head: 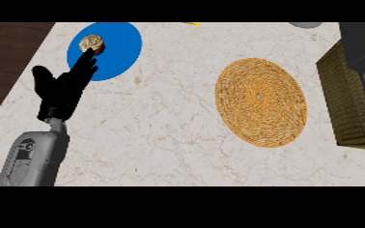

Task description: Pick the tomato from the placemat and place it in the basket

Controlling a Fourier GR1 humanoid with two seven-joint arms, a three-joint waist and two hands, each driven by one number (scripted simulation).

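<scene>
A small round tomato (92,43), pale tan on top and reddish at its lower edge, sits at the upper left of a blue oval placemat (119,42). My left hand (64,89) comes up from the lower left with its fingers straight and open. Its fingertips (88,57) reach the tomato's lower edge, and I cannot tell whether they touch it. A round woven straw-coloured placemat (261,102) lies on the counter to the right, well apart from the hand. My right hand shows nowhere.
A dark olive woven crate (345,94) stands along the right edge. A grey object (306,24) and a small yellow thing (192,23) peek in at the top. Dark wood flooring (18,48) borders the marble counter (164,125) on the left.
</scene>
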